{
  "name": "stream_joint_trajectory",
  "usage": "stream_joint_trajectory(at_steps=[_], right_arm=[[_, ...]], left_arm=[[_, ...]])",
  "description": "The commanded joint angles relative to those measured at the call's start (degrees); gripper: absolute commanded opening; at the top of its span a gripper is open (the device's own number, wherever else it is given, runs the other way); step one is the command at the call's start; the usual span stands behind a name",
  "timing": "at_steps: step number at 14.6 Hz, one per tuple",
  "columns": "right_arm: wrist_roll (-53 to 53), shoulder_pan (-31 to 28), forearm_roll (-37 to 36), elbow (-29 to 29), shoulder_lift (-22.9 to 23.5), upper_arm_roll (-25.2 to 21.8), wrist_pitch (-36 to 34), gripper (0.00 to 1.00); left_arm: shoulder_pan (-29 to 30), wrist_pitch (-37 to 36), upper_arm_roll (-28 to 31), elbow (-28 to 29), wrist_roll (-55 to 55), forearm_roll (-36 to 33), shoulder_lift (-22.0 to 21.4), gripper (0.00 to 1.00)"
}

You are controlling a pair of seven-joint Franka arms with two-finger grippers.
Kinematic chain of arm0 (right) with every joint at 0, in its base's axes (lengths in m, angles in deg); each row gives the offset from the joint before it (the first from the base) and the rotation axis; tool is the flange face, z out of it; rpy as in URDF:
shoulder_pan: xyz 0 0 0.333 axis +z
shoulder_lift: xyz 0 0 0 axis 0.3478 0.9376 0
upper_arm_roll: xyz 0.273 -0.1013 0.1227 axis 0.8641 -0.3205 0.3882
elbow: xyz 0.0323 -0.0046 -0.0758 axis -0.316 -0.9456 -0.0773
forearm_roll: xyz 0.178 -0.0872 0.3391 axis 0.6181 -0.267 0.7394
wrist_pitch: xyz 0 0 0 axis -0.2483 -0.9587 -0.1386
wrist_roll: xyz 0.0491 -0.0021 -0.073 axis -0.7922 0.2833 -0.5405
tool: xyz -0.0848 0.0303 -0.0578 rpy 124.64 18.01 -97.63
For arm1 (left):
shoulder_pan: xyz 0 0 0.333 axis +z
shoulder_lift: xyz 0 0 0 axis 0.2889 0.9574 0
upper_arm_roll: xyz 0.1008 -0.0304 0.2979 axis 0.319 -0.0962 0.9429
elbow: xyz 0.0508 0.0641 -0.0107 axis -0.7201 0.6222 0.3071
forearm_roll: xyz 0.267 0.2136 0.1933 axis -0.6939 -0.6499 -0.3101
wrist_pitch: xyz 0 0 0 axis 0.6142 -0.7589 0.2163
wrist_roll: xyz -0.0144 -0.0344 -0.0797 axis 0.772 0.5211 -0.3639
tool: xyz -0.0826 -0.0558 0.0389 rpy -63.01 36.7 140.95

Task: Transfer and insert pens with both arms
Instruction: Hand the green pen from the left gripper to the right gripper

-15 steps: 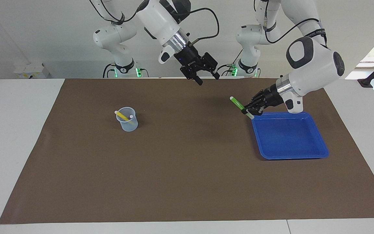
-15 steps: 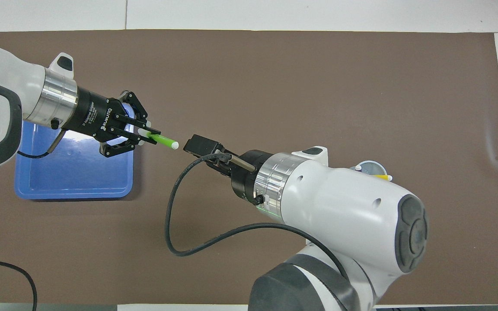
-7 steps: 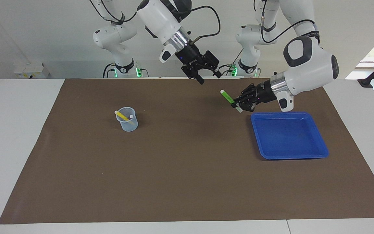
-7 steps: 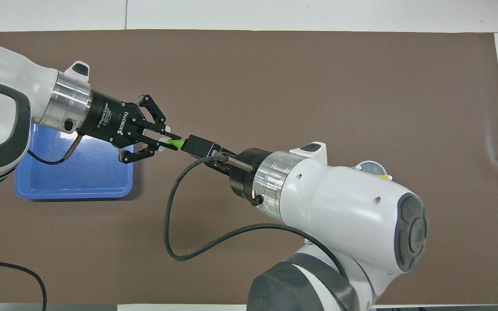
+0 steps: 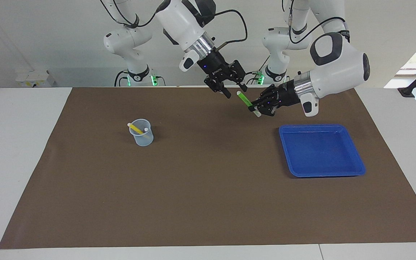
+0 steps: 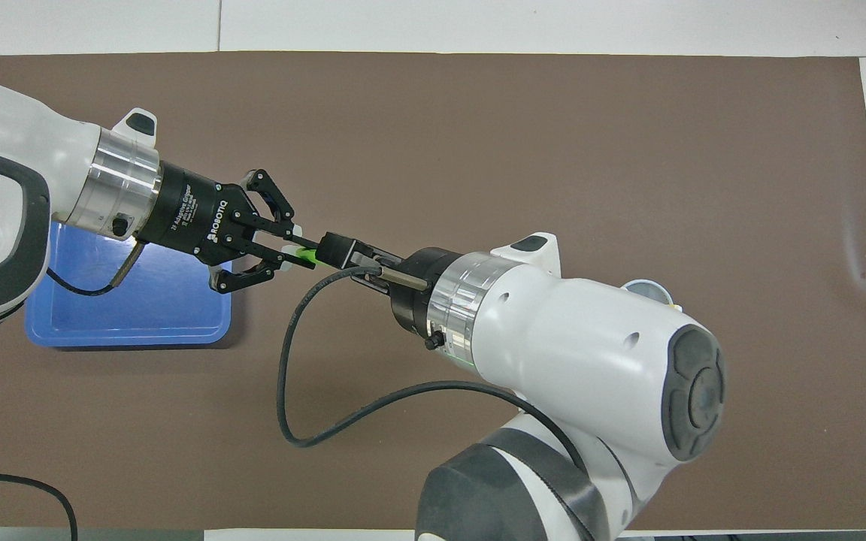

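Facing view, read from its left edge to its right. A white surface carries a brown mat. On the mat, toward the right arm's end, stands a translucent cup. A yellow pen leans inside it. Beside that pen a second pale cap shows at the rim, but its shaft colour cannot be told.

The right gripper hangs over the mat's edge nearest the robots. Its fingers stand apart on either side of the upper tip of the green pen. Whether they touch the pen cannot be told.

The green pen is in the air over the mat, tilted, with its whitish cap end lowest. The left gripper has its fingers closed on the pen's lower part, just above that cap end.

A blue tray lies on the mat toward the left arm's end, apart from both grippers.

Overhead view: the left gripper clamps the green pen, and its wrist lies over a corner of the blue tray. The right gripper's fingers cover the upper end of the pen. Only the rim of the cup shows past the right arm.
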Motion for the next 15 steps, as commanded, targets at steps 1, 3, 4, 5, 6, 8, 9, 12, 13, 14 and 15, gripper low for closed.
stream_joint_trajectory(at_steps=[1,3,4,5,6,8,9,12,13,14,15], right_arm=[[-0.6,-0.1,-0.6,1.0,0.9,0.1,1.0,0.54],[-0.7,-0.1,-0.6,0.9,0.8,0.1,1.0,0.44],[-0.7,-0.1,-0.6,0.8,0.8,0.1,0.9,0.44],[-0.8,-0.1,-0.6,0.8,0.8,0.1,0.8,0.41],[-0.9,-0.1,-0.7,0.7,0.7,0.1,0.7,0.29],[-1.0,-0.2,-0.7,0.5,0.6,0.1,0.6,0.06],[-1.0,-0.1,-0.7,0.4,0.5,0.1,0.3,0.0],[-1.0,-0.1,-0.9,0.0,0.3,0.1,-0.1,0.0],[-1.0,-0.2,-1.0,0.0,0.3,0.1,-0.3,0.0],[-1.0,-0.2,-1.0,0.1,0.3,0.1,-0.3,0.0],[-0.9,-0.2,-1.0,0.2,0.3,0.1,-0.3,0.0]], left_arm=[[-1.3,0.5,0.4,2.5,0.9,1.1,-2.2,0.0],[-1.3,0.5,0.4,2.6,0.9,1.1,-2.3,0.0],[-1.3,0.5,0.4,2.6,0.9,1.1,-2.3,0.0],[-1.3,0.5,0.4,2.6,0.9,1.1,-2.3,0.0],[-1.3,0.5,0.5,2.5,0.9,1.1,-2.3,0.0],[-1.3,0.5,0.5,2.6,0.9,1.1,-2.3,0.0],[-1.2,0.5,0.5,2.6,0.9,1.1,-2.3,0.0],[-1.2,0.5,0.5,2.6,1.1,1.1,-2.4,0.0],[-1.2,0.6,0.5,2.6,1.2,1.1,-2.4,0.0],[-1.2,0.6,0.5,2.6,1.2,1.1,-2.4,0.0],[-1.2,0.6,0.5,2.6,1.2,1.1,-2.4,0.0]])
